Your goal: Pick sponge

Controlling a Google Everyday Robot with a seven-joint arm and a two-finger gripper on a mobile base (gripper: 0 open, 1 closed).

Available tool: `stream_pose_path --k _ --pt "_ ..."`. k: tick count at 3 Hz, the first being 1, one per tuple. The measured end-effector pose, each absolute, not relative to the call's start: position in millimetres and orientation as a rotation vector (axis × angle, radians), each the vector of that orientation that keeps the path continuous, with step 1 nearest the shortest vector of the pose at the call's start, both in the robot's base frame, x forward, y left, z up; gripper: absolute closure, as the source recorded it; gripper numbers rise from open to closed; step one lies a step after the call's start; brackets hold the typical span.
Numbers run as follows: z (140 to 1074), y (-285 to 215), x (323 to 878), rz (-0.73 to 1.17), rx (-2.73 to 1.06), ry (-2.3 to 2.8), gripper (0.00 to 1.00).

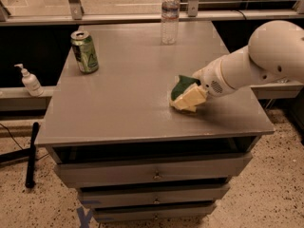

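The sponge [181, 86] lies on the right part of the grey cabinet top [128, 99], its dark green top showing. My gripper [189, 99], pale yellow, is low over the cabinet top right at the sponge's front right side and covers part of it. I cannot tell whether it touches the sponge. The white arm [251, 63] reaches in from the right.
A green can [85, 51] stands at the back left of the top. A clear water bottle [169, 14] stands at the back middle. A white pump bottle [30, 80] sits on a ledge to the left. Drawers [154, 175] are below.
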State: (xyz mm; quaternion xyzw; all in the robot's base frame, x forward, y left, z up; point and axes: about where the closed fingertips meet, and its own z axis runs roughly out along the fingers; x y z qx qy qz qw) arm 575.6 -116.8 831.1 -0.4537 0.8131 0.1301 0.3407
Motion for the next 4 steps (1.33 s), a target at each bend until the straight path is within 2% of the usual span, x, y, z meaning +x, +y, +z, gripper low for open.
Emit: stream_pose_path --k 2,3,4 --pt "864 -121 586 0.323 -1.179 2.061 0.87" --pt "924 -137 589 0.304 -1.136 1.985 1.00" --pt "938 -137 592 0.297 -1.127 1.961 1.00"
